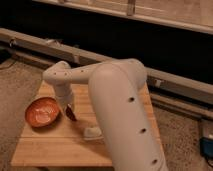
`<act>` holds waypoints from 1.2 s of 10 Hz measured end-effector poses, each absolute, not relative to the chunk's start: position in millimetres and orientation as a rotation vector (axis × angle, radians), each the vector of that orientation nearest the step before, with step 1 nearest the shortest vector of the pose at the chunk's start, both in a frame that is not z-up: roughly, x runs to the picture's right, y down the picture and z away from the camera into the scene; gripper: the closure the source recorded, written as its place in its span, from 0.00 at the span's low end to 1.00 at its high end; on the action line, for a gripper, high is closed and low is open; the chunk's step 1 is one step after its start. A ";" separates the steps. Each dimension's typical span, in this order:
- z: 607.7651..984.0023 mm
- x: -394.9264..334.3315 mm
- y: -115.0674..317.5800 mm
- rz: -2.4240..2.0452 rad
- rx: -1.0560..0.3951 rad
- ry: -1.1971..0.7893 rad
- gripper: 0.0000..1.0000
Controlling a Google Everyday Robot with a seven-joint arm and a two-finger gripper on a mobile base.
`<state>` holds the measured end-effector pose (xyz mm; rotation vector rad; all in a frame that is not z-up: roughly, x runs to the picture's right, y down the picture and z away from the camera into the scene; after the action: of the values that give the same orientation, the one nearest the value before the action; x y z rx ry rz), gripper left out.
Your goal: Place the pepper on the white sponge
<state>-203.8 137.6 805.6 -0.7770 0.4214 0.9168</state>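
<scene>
the pepper (71,115) is a small dark red, glossy sliver, tilted, with its tapered tip pointing down and to the right toward the wood. its upper end sits in the gripper (68,108), whose jaws are drawn in narrow and holding it. whether the tip touches the surface cannot be told.

the gripper hangs over the left-middle part of the wooden table (57,147), at the end of a short white wrist that drops from the bent elbow of the arm (120,105).

the white sponge (93,133) lies flat on the table, down and to the right of the pepper, near but apart from it. its right side is hidden behind the arm.

just left of the pepper stands a round orange-red bowl (42,112), upright, its pale inside facing up.

the thick white link of the arm, with a row of small dark holes, fills the foreground and hides the right part of the table.

beyond the table is speckled floor (17,82), then a long pale rail (35,40) running across a dark wall.
</scene>
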 end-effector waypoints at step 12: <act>751.0 -106.5 203.0 1.176 -0.801 0.604 1.00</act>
<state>-106.5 203.0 751.0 -0.8010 0.6045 1.1761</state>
